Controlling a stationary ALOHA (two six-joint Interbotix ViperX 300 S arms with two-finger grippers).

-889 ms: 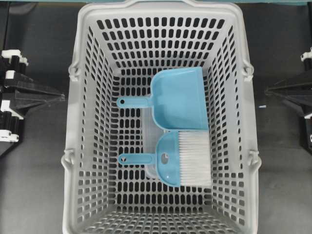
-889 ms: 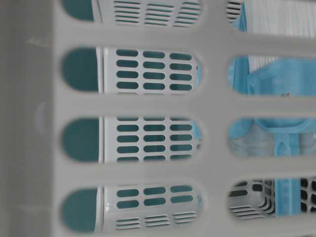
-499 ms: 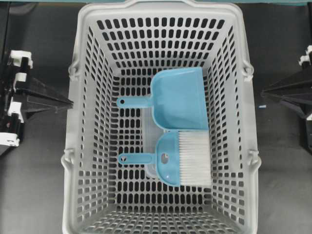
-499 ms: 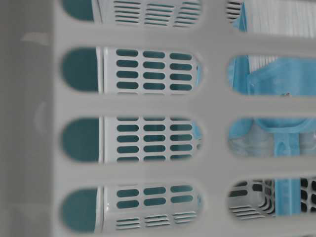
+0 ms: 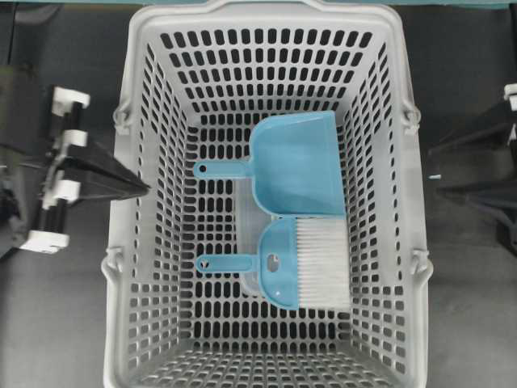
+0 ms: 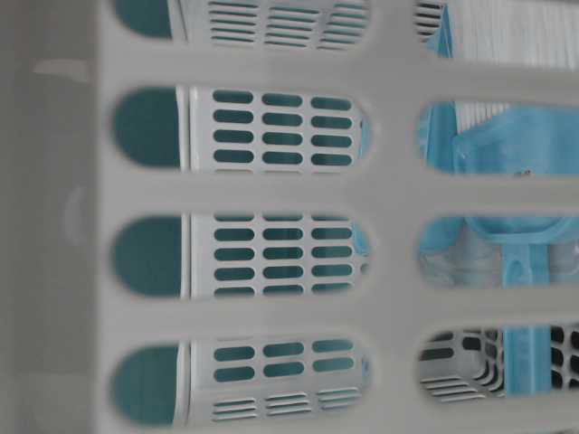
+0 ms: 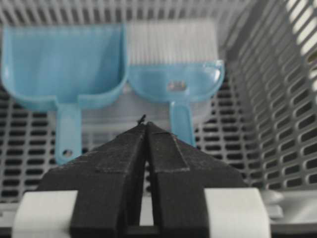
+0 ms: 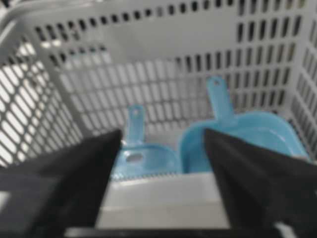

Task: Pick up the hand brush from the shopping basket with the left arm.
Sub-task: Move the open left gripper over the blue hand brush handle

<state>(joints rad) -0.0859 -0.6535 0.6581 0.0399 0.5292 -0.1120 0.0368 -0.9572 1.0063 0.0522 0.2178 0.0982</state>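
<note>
The hand brush (image 5: 292,265) lies flat on the floor of the shopping basket (image 5: 123,202), with its white bristles to the right and its thin handle to the left. My left gripper (image 5: 145,187) is shut and empty, with its tip over the basket's left wall, apart from the brush. In the left wrist view the shut gripper (image 7: 146,125) points at the brush (image 7: 173,74). My right gripper (image 5: 436,170) is open and empty outside the right wall. The right wrist view shows the gripper (image 8: 162,136) wide open to the right of the brush (image 8: 148,158).
A light-blue dustpan scoop (image 5: 300,166) lies just behind the brush, touching its bristles, and shows in both wrist views (image 7: 64,64) (image 8: 242,134). The basket's tall slotted walls (image 7: 277,99) surround both. The table-level view is mostly blocked by the near wall (image 6: 380,190).
My left gripper has moved right, from outside the basket to over its left wall. My right gripper's fingers have spread apart. The brush and scoop have not moved.
</note>
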